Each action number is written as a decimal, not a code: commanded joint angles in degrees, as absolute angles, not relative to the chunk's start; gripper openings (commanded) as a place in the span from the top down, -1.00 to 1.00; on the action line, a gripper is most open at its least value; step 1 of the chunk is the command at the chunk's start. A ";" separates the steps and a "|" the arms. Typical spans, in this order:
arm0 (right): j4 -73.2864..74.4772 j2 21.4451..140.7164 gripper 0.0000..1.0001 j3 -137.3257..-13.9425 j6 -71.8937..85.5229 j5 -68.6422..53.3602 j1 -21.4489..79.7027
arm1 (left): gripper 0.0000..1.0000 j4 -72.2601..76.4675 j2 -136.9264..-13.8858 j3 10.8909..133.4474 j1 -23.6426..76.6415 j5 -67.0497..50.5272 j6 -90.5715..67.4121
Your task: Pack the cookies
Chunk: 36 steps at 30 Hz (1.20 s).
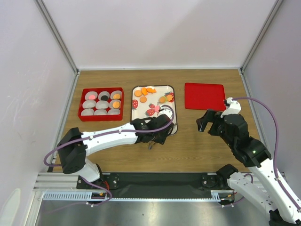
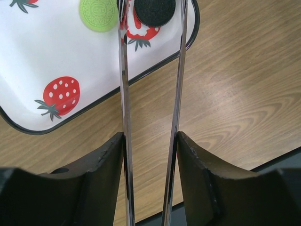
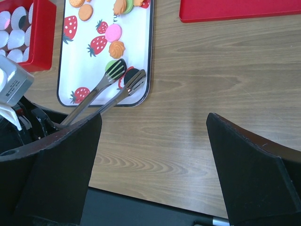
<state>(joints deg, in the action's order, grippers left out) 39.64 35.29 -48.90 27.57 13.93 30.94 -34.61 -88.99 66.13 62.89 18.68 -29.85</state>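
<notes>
At the near right corner of the tray (image 2: 56, 47) the left tool (image 2: 150, 141) pinches tongs (image 2: 123, 94) around a black cookie (image 2: 155, 12); an uneven squeeze could flick it onto the bench (image 2: 235, 94). The right tool (image 3: 154, 117) is spread.

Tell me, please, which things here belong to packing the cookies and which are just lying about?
For the job:
- cookies
- strawberry tray they lie on
- tongs, held in the left gripper
- red box

Lying about for now:
- flat red lid, untouched
- right gripper, open and holding nothing
</notes>
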 commanded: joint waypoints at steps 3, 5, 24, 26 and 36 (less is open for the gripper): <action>39.38 34.81 -0.99 -50.19 27.86 14.50 30.85 | -0.01 -33.13 -89.65 68.91 63.54 18.72 -30.85; 39.38 34.80 -0.99 -50.10 27.86 14.59 30.85 | 0.01 -33.48 -89.74 68.99 63.54 19.24 -30.76; 39.20 34.72 -0.99 -50.71 27.33 14.33 30.85 | 0.18 -36.39 -84.20 70.40 60.56 20.39 -28.66; 39.20 34.80 -0.99 -50.98 27.25 14.59 30.67 | 0.19 -36.74 -82.54 70.66 59.42 20.39 -28.13; 38.06 36.38 -0.99 -51.33 26.81 14.24 30.76 | 0.19 -39.37 -73.49 70.67 49.59 20.31 -24.70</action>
<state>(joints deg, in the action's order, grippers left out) 39.59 35.59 -48.90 27.35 13.91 30.87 -38.98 -78.13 68.84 53.21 19.27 -27.11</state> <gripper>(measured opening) 0.995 0.410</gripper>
